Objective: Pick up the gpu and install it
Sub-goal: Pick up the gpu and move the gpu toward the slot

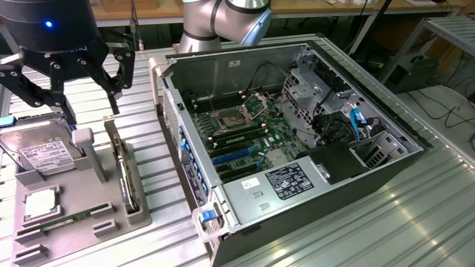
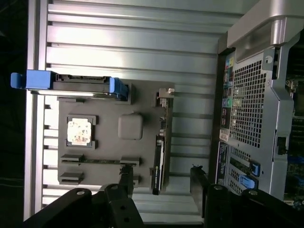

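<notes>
The gpu (image 1: 124, 172) (image 2: 160, 156) is a thin, long, dark card standing on its edge in a slot of a grey moulded holder tray (image 1: 97, 192) (image 2: 142, 102), on the exterior view's left. It has a silvery metal bracket at its far end, and it sits on the side of the tray nearest the open computer case (image 1: 297, 139) (image 2: 256, 95).

The black gripper (image 1: 90, 114) (image 2: 161, 180) hovers above the tray with its fingers spread wide and nothing between them. It is clear of the card. In the wrist view the card's dark end lines up between the two fingers (image 2: 126, 178).

Also in the tray are a silver boxy hard drive with a white label (image 1: 41, 150) (image 2: 71, 85), a square silver processor chip (image 1: 41, 203) (image 2: 80, 131) and a narrow green memory stick (image 1: 67, 219) (image 2: 95, 161).

The hard drive's label print is too small to read. So is the white print on a black sticker (image 1: 290, 183) on the silver cover inside the case. A blue light (image 1: 48, 24) glows on the gripper's body.

Tray and case rest on a counter of ribbed silver aluminium slats (image 1: 371, 222) (image 2: 133, 42). Beyond it are wooden benches (image 1: 334, 6), loose cables on the floor and a metal frame (image 1: 449, 28) at the exterior view's far right.
</notes>
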`<action>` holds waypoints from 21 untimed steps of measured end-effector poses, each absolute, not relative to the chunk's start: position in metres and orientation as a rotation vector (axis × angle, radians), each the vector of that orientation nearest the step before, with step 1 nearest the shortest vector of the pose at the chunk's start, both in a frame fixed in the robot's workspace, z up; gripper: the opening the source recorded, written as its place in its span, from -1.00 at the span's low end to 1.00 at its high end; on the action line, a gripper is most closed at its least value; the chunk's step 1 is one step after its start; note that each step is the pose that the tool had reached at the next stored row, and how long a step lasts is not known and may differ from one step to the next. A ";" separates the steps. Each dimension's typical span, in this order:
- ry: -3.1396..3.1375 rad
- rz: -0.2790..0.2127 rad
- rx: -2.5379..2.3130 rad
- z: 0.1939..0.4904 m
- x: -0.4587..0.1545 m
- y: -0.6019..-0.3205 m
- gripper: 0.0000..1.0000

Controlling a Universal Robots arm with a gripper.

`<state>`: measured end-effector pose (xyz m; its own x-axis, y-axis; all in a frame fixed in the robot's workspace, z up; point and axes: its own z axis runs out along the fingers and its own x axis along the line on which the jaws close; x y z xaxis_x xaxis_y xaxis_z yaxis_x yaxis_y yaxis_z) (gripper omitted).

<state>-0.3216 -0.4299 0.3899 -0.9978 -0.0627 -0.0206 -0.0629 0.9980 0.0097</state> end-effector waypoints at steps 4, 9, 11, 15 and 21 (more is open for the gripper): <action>3.121 0.016 -0.058 0.387 -0.322 -0.433 0.21; 3.121 0.015 -0.013 0.373 -0.321 -0.433 0.21; 3.121 0.015 -0.013 0.370 -0.321 -0.433 0.21; 3.121 0.015 -0.013 0.362 -0.320 -0.433 0.21; 3.121 0.015 -0.013 0.353 -0.320 -0.433 0.21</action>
